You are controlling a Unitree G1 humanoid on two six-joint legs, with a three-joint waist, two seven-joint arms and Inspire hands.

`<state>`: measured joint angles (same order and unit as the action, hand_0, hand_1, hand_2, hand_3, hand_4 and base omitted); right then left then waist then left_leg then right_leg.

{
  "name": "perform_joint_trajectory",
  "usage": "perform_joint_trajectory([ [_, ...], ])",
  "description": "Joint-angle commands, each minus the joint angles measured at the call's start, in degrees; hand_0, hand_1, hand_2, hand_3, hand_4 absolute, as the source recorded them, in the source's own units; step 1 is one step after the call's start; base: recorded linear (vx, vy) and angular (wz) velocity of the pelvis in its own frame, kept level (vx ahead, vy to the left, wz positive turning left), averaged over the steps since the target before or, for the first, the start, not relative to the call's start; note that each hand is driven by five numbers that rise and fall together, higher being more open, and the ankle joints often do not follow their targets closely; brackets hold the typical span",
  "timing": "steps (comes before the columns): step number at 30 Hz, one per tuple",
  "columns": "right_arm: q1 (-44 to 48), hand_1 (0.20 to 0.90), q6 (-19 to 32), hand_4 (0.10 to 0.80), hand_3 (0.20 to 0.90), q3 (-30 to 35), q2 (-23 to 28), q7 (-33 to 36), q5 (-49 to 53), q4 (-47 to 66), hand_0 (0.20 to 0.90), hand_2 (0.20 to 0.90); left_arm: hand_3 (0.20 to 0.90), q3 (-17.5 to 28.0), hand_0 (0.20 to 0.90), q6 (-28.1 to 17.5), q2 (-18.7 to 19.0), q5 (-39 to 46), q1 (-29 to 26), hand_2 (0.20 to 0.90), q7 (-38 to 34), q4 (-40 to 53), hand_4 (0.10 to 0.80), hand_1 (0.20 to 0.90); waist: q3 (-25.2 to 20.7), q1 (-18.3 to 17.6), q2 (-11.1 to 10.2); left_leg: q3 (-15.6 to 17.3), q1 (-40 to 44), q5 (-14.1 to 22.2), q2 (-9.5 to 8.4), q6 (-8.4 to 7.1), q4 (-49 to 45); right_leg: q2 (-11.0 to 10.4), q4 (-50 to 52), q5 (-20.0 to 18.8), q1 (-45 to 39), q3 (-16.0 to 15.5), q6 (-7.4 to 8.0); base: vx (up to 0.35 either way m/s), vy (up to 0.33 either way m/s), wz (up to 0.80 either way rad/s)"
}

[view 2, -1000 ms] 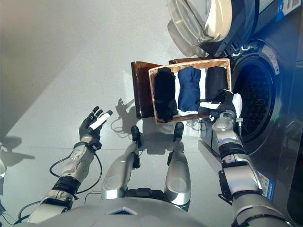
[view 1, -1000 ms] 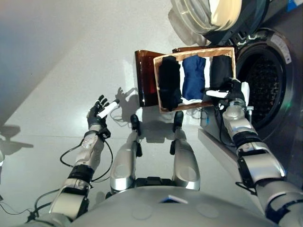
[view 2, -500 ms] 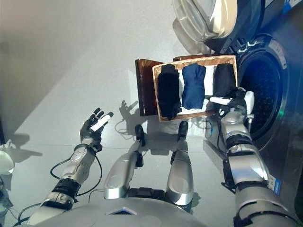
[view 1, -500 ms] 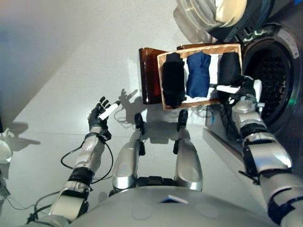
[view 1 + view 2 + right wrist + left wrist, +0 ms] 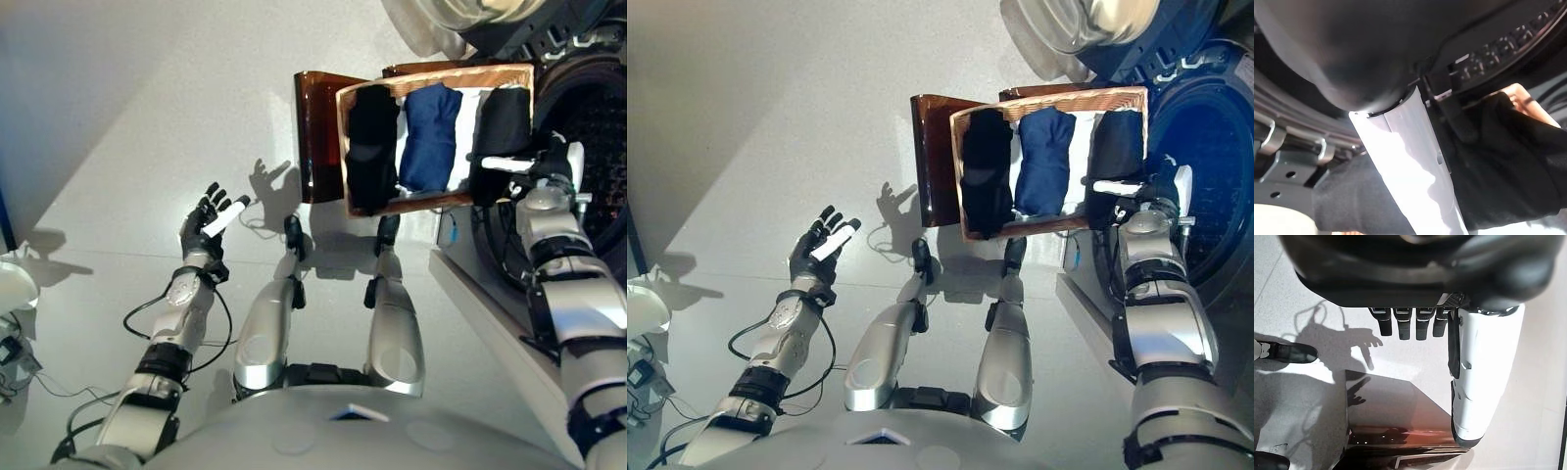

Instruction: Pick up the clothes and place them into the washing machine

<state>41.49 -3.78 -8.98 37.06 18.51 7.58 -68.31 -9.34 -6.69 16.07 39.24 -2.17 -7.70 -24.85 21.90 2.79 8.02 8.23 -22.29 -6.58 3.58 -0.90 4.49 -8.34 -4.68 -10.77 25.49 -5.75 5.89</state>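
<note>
Grey floor [image 5: 118, 147] underfoot, no worktop anywhere. Dark-drummed washing machine [image 5: 1215, 147] on the right, door [image 5: 1087, 20] swung open above the mouth, nothing visible inside the drum yet. Woven basket [image 5: 341, 147] just beside the mouth, perched on a brown stand [image 5: 315, 127]. Three folded clothes side by side in it: black bundle [image 5: 372, 147] farthest from the machine, navy bundle [image 5: 431, 137] in the middle, dark garment [image 5: 502, 122] nearest the drum.

Whole view shifted over the last second, so camera motion, not basket motion. Against the basket itself, though, a real change: right robot hand [image 5: 549, 171] sat at the near rim a second ago and now reaches further in, over the dark garment.

Meaning, as a judgement: first pick under way, approach nearly done, no garment lifted, all three still in the basket. Closing on the cloth and swinging a short way across to the drum probably next.

Pose: right arm stretched forward along the machine's front, white-covered thumb [image 5: 1410, 166] lying across black cloth in the right wrist view. Whether closed on the cloth or only resting there: cannot tell, rest of the hand hidden.

Left robot hand [image 5: 203, 227] held up over bare floor well apart from the basket, spread and relaxed, holding nothing, idle.
</note>
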Motion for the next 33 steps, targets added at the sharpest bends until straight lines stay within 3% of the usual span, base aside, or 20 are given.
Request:
perform_joint_trajectory([
  [1, 3.0, 0.900, 1.3, 0.800, 0.900, -1.9, -0.1, -0.6, 2.0, -0.9, 0.900, 0.900, 0.900, 0.3, 0.900, -3.8, 3.1, 0.6, -0.2, 0.900, -0.5, 3.7, 0.800, 0.900, -0.3, 0.4, -0.9, -2.6, -0.8, -3.1, 0.58, -5.68, 0.5, -3.8, 6.3, 5.1, -1.4, -1.4, 3.70, 0.000, 0.000, 0.00],
  [12, 6.5, 0.900, 0.1, 0.800, 0.900, -2.2, -0.1, -1.4, 2.9, -6.3, 0.900, 0.900, 0.900, -0.3, 0.900, -3.9, 4.7, 1.0, 0.2, 0.900, -0.1, 7.4, 0.800, 0.900, 0.1, 1.4, -0.3, -3.0, -2.4, -3.0, -0.38, -5.49, 0.2, -4.5, 5.7, 4.2, -0.4, -1.7, 4.00, -0.017, 0.007, 0.04],
  [28, 7.6, 0.900, 1.0, 0.800, 0.900, -3.8, -2.4, -3.6, 4.4, -3.5, 0.900, 0.900, 0.900, 1.0, 0.900, -4.0, 4.7, 1.0, 0.4, 0.900, 0.1, 8.0, 0.800, 0.900, 0.4, 2.0, 0.4, -3.1, -5.6, -3.5, -1.27, -5.26, 0.4, -4.9, 5.7, 3.7, 3.1, -0.5, 3.79, -0.006, 0.011, 0.00],
  [29, 8.1, 0.845, 1.0, 0.761, 0.845, -4.2, -2.3, -3.8, 4.3, -3.5, 0.845, 0.845, 0.900, 1.0, 0.900, -4.0, 4.9, 0.9, 0.2, 0.900, 0.2, 7.9, 0.800, 0.900, 0.4, 2.0, 0.3, -3.1, -5.6, -3.5, -1.30, -5.26, 0.4, -4.9, 5.6, 3.7, 3.1, -0.5, 3.79, 0.000, 0.000, 0.00],
  [30, 8.3, 0.540, 0.9, 0.543, 0.540, -4.4, -2.2, -4.0, 4.3, -3.6, 0.540, 0.540, 0.900, 1.0, 0.900, -3.9, 4.9, 0.9, 0.1, 0.900, 0.3, 7.8, 0.800, 0.900, 0.4, 2.0, 0.3, -3.1, -5.7, -3.5, -1.34, -5.28, 0.3, -4.9, 5.6, 3.6, 3.2, -0.5, 3.79, 0.000, 0.000, 0.00],
  [31, 8.6, 0.378, 0.8, 0.427, 0.378, -4.6, -2.0, -4.0, 4.1, -3.8, 0.378, 0.378, 0.900, 1.0, 0.900, -3.9, 4.9, 0.9, 0.0, 0.900, 0.3, 7.7, 0.800, 0.900, 0.4, 2.0, 0.3, -3.1, -5.7, -3.5, -1.36, -5.31, 0.4, -4.8, 5.5, 3.6, 3.2, -0.5, 3.80, 0.000, 0.000, 0.00],
  [33, 9.2, 0.200, 0.9, 0.300, 0.200, -5.0, -1.7, -4.3, 3.9, -4.4, 0.200, 0.200, 0.900, 0.9, 0.900, -3.9, 4.9, 0.9, -0.1, 0.900, 0.4, 7.7, 0.800, 0.900, 0.4, 2.1, 0.2, -3.1, -5.9, -3.6, -1.39, -5.34, 0.4, -4.8, 5.3, 3.5, 3.3, -0.5, 3.82, 0.000, 0.000, 0.00],
])
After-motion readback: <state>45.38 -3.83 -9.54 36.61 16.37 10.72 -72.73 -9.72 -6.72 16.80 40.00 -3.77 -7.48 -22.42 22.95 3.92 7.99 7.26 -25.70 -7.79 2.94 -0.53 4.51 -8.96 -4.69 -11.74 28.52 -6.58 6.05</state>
